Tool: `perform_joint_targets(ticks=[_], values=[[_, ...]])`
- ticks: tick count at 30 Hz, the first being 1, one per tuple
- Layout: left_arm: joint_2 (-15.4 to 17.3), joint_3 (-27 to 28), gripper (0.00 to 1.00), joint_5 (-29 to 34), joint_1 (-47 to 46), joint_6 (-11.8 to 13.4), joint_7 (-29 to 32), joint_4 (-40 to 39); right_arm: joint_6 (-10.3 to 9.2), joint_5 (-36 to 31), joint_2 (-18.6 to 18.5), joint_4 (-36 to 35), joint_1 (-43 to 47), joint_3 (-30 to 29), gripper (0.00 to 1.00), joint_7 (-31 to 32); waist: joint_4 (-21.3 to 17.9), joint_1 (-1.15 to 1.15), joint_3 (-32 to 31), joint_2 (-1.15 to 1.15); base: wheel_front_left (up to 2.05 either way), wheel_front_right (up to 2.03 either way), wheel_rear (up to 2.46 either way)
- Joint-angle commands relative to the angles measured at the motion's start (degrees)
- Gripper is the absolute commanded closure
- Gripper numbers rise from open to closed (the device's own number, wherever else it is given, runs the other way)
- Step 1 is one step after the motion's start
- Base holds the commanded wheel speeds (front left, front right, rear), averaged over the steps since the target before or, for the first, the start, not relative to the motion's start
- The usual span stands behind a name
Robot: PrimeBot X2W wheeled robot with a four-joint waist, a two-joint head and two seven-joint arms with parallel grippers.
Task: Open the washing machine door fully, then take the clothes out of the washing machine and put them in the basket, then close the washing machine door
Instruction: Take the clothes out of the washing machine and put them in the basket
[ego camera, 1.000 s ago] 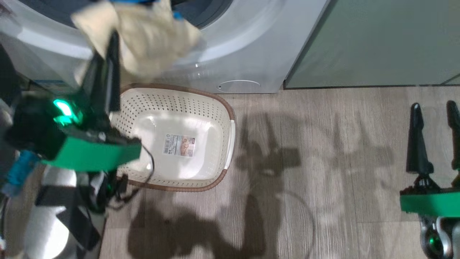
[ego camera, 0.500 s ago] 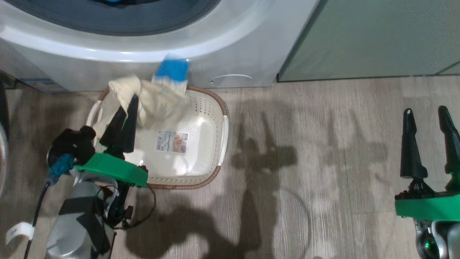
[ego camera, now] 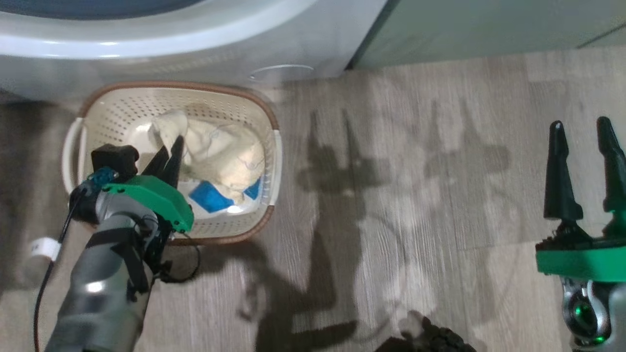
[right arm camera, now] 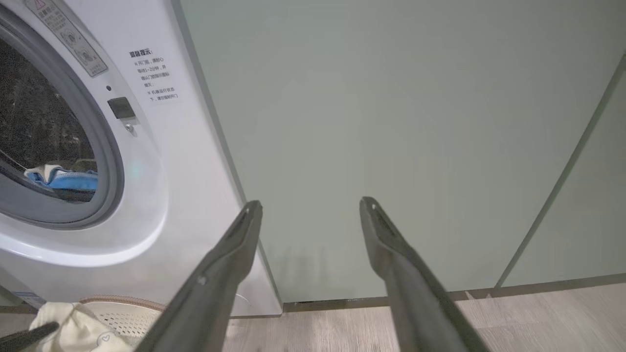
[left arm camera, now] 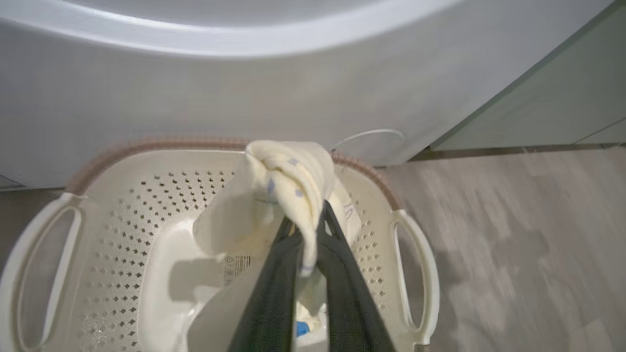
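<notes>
My left gripper [ego camera: 172,146] is shut on a pale yellow garment [ego camera: 220,154] with blue patches, which now lies inside the cream basket [ego camera: 122,90]. In the left wrist view the cloth [left arm camera: 288,171] drapes over the closed fingertips [left arm camera: 337,254] above the basket [left arm camera: 161,146]. The basket stands on the floor against the white washing machine [ego camera: 195,44]. More of the clothes [right arm camera: 58,176], blue and cream, lie in the open drum. My right gripper [ego camera: 582,129] hovers open and empty at the far right, its fingers [right arm camera: 234,244] apart. The washing machine door is out of view.
Pale green cabinets [ego camera: 489,24] stand right of the machine and face the right gripper [right arm camera: 391,122]. Wood-look floor [ego camera: 391,195] stretches between the basket and the right arm. A dark object [ego camera: 430,337] pokes in at the bottom edge.
The left gripper carried the garment down from the drum mouth into the basket and still grips it. The head camera tilted down. The right gripper stayed open.
</notes>
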Motion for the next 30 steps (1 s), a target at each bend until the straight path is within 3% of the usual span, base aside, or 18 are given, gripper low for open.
perform_joint_targets(ticks=[1,5,6,7,8,9,18,30], values=[[2.3,1.1,1.0,0.5,-1.1,-0.2,-0.2,0.7,0.25,0.5,-0.3,-1.9,-0.7,1.3,0.0,-0.5,-1.4,-0.01,1.4,0.0,0.0,0.0,0.0],[2.3,0.3,0.97,-0.4,-5.2,-1.1,0.3,10.9,0.25,1.5,-0.3,-1.7,-1.5,1.8,0.0,-0.5,-2.8,-0.01,3.0,0.0,0.0,0.0,0.0],[2.4,0.2,0.62,-0.5,-5.8,-1.2,0.3,12.6,0.25,1.7,-0.3,-1.6,-1.6,1.8,0.0,-0.5,-3.0,-0.01,3.2,0.0,0.0,0.0,0.0],[2.4,0.0,0.44,-0.5,-6.4,-1.3,0.4,14.2,0.25,1.8,-0.3,-1.5,-1.7,1.9,0.0,-0.5,-3.2,-0.01,3.3,0.0,0.0,0.0,0.0],[2.2,-0.1,0.15,-0.8,-6.9,-1.4,0.4,15.7,0.25,1.9,-0.3,-1.5,-1.7,1.9,0.0,-0.5,-3.3,-0.01,3.4,0.0,0.0,0.0,0.0],[2.3,-0.2,0.0,-0.9,-7.4,-1.5,0.3,16.8,0.25,2.0,-0.3,-1.5,-1.8,1.9,0.0,-0.5,-3.4,-0.01,3.5,0.0,0.0,0.0,0.0],[2.6,-1.6,0.0,0.0,-9.4,-1.2,-0.2,21.1,0.25,1.6,-0.3,-1.4,-2.0,1.4,0.0,-0.5,-3.0,-0.01,2.9,0.0,0.0,0.0,0.0],[1.8,-0.5,0.0,1.4,-3.9,0.3,-0.2,7.4,0.25,-1.5,-0.3,-1.3,-0.4,0.3,0.0,-0.5,1.9,-0.01,-2.1,0.0,0.0,0.0,0.0]])
